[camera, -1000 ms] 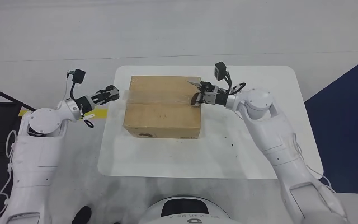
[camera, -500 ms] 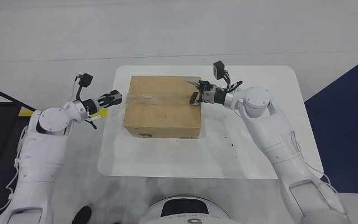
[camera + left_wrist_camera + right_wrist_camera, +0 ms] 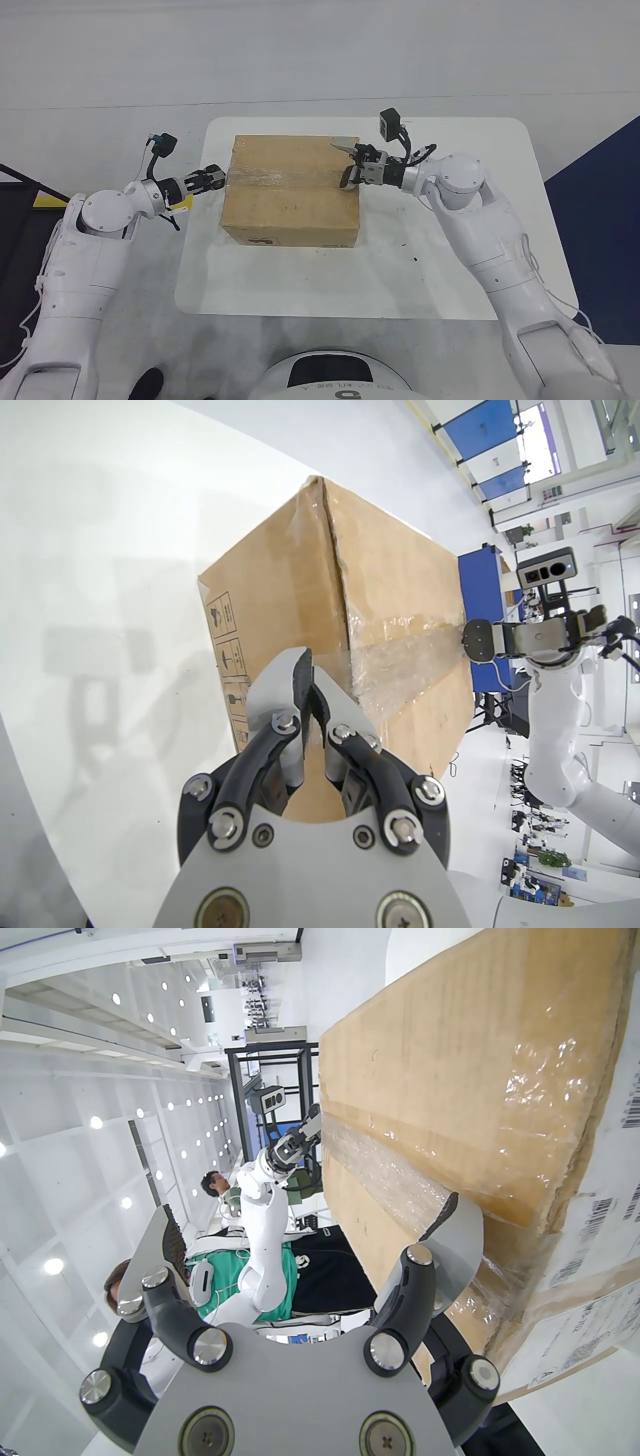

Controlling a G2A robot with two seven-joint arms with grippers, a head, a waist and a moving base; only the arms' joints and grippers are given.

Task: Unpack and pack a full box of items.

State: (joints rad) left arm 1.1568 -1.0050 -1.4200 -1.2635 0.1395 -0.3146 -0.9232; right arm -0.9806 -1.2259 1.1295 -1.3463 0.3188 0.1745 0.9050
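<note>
Left hand (image 3: 213, 178) has come up to one end of the cardboard box (image 3: 290, 205), clenched by the clear tape (image 3: 283, 177), probably to peel it; right hand (image 3: 350, 166), spread open, steadies the opposite end, the box sitting on the left part of the table (image 3: 450, 262)

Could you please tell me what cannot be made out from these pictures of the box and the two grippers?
1. Contents of the box: in every view the closed, taped flaps hide them.
2. Whether the shut left gripper pinches the clear tape: in the left wrist view its own fingers cover the tape's end.
3. Whether the open right gripper touches the tape: in the right wrist view one finger covers that spot.
</note>
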